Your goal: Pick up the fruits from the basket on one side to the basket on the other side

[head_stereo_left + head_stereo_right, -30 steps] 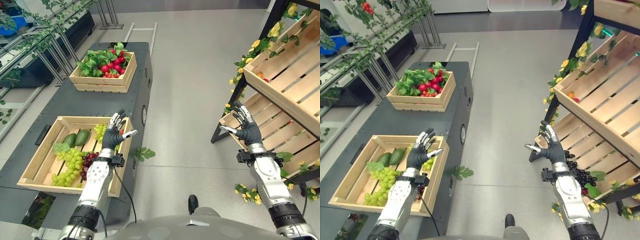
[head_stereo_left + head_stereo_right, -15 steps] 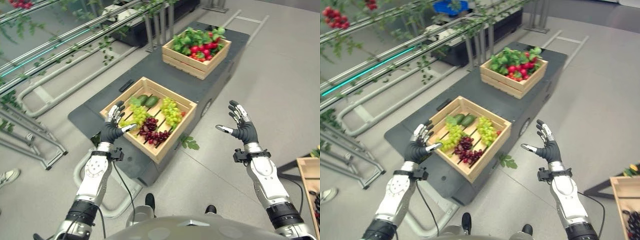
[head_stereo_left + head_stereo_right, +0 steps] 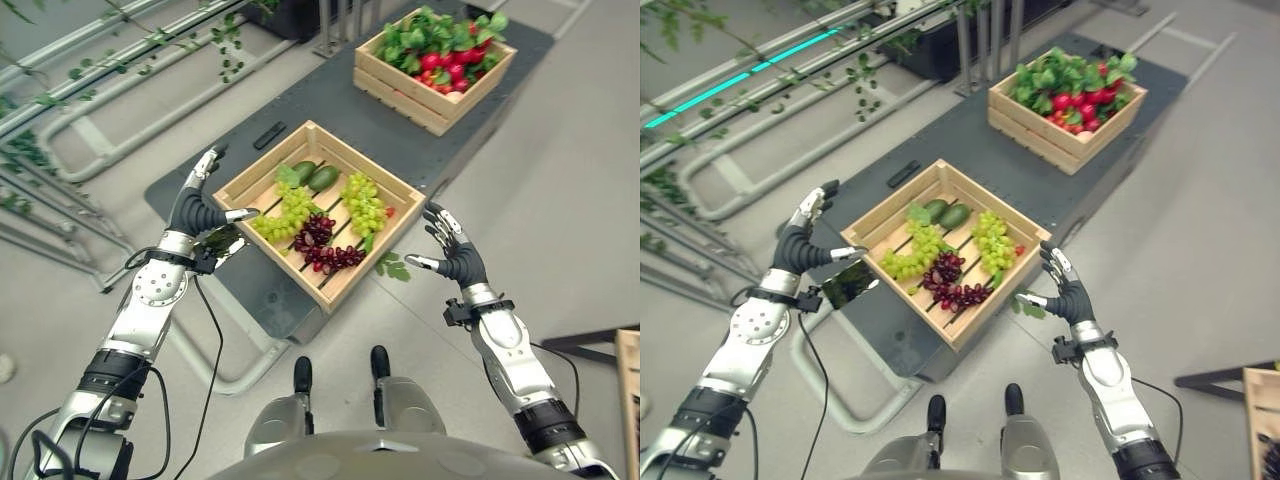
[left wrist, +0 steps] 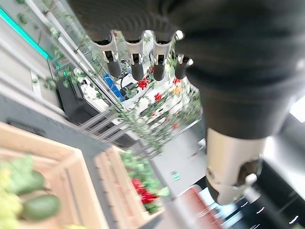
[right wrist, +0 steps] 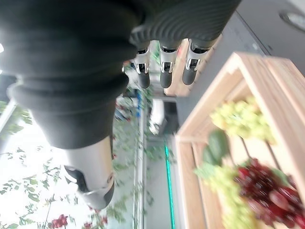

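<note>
A wooden crate on the dark table holds green grapes, a second green bunch, dark red grapes and two avocados. My left hand hovers just beside the crate's left corner, fingers straight, holding nothing. My right hand floats to the right of the crate over the floor, fingers spread and empty. The right wrist view shows the grapes and an avocado past the fingers.
A second wooden crate of red radishes with green leaves stands further back on the same table. Metal rails with vines run along the left. A leaf sprig lies by the crate's right corner.
The camera has swung, so the fruit crate now lies centred in view. Both hands stay open, the left at the crate's left corner, the right lower beside its right side.
</note>
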Robot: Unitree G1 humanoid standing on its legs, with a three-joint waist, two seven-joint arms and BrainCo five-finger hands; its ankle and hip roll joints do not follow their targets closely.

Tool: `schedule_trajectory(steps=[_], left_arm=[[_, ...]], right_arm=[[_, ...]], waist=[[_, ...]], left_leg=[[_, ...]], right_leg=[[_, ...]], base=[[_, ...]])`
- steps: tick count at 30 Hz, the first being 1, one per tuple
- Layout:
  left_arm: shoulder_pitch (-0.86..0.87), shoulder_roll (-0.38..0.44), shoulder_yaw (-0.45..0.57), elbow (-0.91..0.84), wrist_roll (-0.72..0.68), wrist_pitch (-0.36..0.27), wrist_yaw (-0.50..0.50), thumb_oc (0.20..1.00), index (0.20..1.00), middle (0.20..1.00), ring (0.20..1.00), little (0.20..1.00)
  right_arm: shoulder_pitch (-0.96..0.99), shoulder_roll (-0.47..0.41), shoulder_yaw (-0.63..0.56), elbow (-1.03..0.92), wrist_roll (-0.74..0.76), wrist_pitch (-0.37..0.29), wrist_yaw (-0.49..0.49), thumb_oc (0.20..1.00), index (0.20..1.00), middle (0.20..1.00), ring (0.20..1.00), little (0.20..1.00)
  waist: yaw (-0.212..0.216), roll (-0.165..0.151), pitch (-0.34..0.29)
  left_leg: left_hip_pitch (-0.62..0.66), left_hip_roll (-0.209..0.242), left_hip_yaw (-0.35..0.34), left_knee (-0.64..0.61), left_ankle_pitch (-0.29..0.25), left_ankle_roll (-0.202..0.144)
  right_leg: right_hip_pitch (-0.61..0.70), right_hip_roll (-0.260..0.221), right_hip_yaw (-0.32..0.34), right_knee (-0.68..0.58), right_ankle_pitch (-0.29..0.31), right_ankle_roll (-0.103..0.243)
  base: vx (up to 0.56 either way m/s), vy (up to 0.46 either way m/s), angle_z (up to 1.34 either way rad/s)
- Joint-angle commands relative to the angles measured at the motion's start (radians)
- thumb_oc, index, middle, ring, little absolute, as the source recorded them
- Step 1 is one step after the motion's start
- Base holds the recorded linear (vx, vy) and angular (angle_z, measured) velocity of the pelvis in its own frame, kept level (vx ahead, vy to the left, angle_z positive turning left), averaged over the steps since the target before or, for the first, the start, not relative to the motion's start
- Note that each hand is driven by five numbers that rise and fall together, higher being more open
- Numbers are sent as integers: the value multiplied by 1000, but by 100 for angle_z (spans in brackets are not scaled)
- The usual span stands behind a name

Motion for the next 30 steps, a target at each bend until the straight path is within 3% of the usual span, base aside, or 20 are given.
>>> schedule_trajectory(steps=[1, 4, 5, 8, 10, 12, 14, 20, 26, 30], left_arm=[[-152, 56, 8, 29, 22, -51, 42, 1000, 1000, 1000, 1000, 1000], [-179, 70, 7, 75, 7, -40, 49, 1000, 1000, 1000, 1000, 1000], [-203, 98, -5, 96, 29, -30, 46, 1000, 1000, 1000, 1000, 1000], [-296, 156, -66, 177, 70, -9, 46, 1000, 1000, 1000, 1000, 1000], [-335, 194, -85, 208, 73, 3, 39, 1000, 1000, 1000, 1000, 1000], [-428, 225, -132, 270, 80, 14, 52, 1000, 1000, 1000, 1000, 1000], [-544, 245, -203, 339, 58, 11, 53, 1000, 1000, 1000, 1000, 1000], [-691, 319, -298, 453, 146, 37, 66, 1000, 1000, 1000, 1000, 1000], [-721, 299, -282, 591, 72, 78, 30, 1000, 1000, 1000, 1000, 1000], [-757, 330, -333, 718, 93, 113, -38, 1000, 1000, 1000, 1000, 1000]], right_arm=[[-17, -22, -47, -82, 33, -51, 15, 1000, 1000, 1000, 1000, 1000], [-36, -68, -49, -83, -4, -54, 1, 1000, 1000, 1000, 1000, 1000], [-41, -80, -58, -86, 1, -58, 2, 1000, 1000, 1000, 1000, 1000], [-58, -115, -65, -80, 20, -62, 9, 1000, 1000, 1000, 1000, 1000], [-64, -127, -75, -82, 24, -64, 7, 1000, 1000, 1000, 1000, 1000], [-80, -135, -84, -85, 24, -76, -21, 1000, 1000, 1000, 1000, 1000], [-118, -141, -84, -72, 10, -84, -55, 1000, 1000, 1000, 1000, 1000], [-163, -137, -83, -45, -49, -102, -118, 1000, 1000, 1000, 1000, 1000], [-158, -116, -75, -43, -70, -102, -138, 1000, 1000, 1000, 1000, 1000], [-159, -104, -83, -43, -73, -105, -145, 1000, 1000, 1000, 1000, 1000]], waist=[[-24, -23, -35], [-41, 2, -6], [-51, 2, 16], [-58, -1, 72], [-68, 7, 85], [-92, 38, 109], [-97, 60, 135], [-113, 115, 202], [-113, 124, 252], [-116, 123, 279]], left_leg=[[60, -63, 18, 62, -137, -8], [14, -53, 28, 156, -159, -34], [-26, -55, 35, 239, -175, -53], [-124, -63, 25, 370, -149, -92], [-151, -50, 39, 338, -145, -91], [-155, 24, 99, 219, -74, -86], [-165, 41, 115, 146, -28, -91], [-178, 32, 166, 90, -8, -82], [-226, 23, 201, 108, -9, -80], [-252, 23, 214, 119, -8, -80]], right_leg=[[-26, -57, 26, 36, -15, 105], [-41, -48, 16, 63, -31, 90], [-44, -47, 15, 75, -37, 83], [-62, -56, 10, 94, -39, 72], [-79, -59, 7, 92, -41, 69], [-112, -57, -1, 89, -40, 75], [-158, -60, -8, 97, -41, 79], [-255, -50, 18, 126, -34, 87], [-315, -50, 47, 127, -17, 95], [-338, -48, 59, 119, -6, 97]], base=[[32, -43, 3], [19, -120, -2], [-34, -159, 10], [-88, -146, 30], [-83, -40, 18], [-150, 54, 14], [-158, 66, 18], [-54, 82, 10], [-32, 51, -26], [-30, 7, -8]])
